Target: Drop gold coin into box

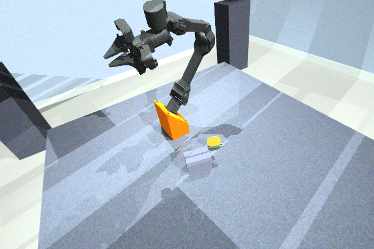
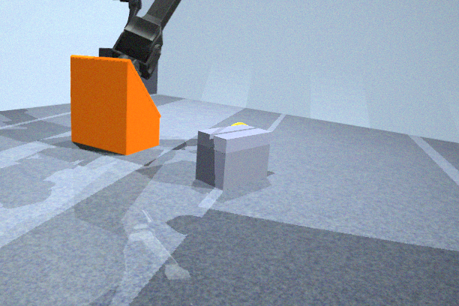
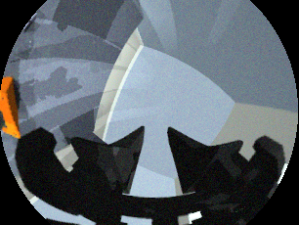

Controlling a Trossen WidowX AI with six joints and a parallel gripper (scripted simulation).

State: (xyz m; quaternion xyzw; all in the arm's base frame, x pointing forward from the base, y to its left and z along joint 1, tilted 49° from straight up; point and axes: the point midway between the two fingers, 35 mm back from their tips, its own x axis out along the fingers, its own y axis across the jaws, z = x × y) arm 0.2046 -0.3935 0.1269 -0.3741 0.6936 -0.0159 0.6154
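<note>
The gold coin stands on its edge in the green holder. In the exterior view only its top edge shows behind the box, and the holder is hidden. The closed grey box stands beside the holder, with a narrow slot along its lid. My gripper is partly open and empty, with a gap between its fingertips. It is high up, far to the left of the coin and box in the top view, pointing away from them. It is out of the exterior view.
An orange wedge-shaped block stands at the foot of the arm, a short way from the box and holder. A dark pillar stands behind at the right, carrying another arm. Another dark pillar stands at the left.
</note>
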